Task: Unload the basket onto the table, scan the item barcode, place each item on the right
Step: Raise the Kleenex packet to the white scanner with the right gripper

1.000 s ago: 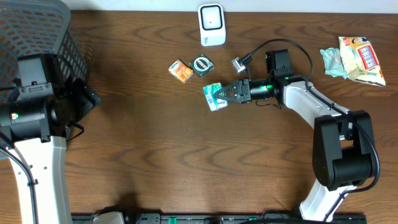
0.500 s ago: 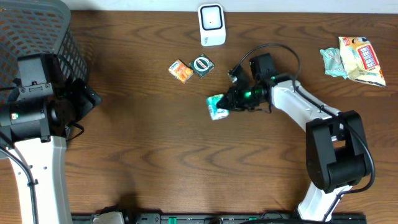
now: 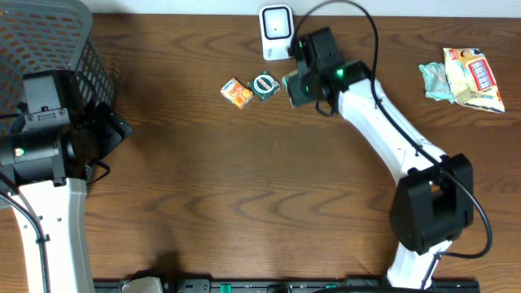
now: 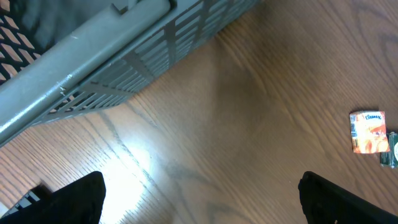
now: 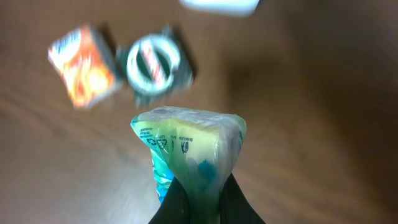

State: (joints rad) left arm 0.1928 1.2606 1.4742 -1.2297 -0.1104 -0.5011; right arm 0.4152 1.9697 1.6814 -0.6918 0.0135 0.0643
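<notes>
Right pincer: was closed tight on the green packet.
Packet's place: was held just short of the scanner, on the robot's side of it.
Long axis: was judged to run from the pincer out toward the scanner.
Left pincer: was spread wide, nothing held, well apart from the scanner.
Nearer arm: the right.

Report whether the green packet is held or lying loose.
Held: the right pincer is shut on the green packet, pinching one end.
</notes>
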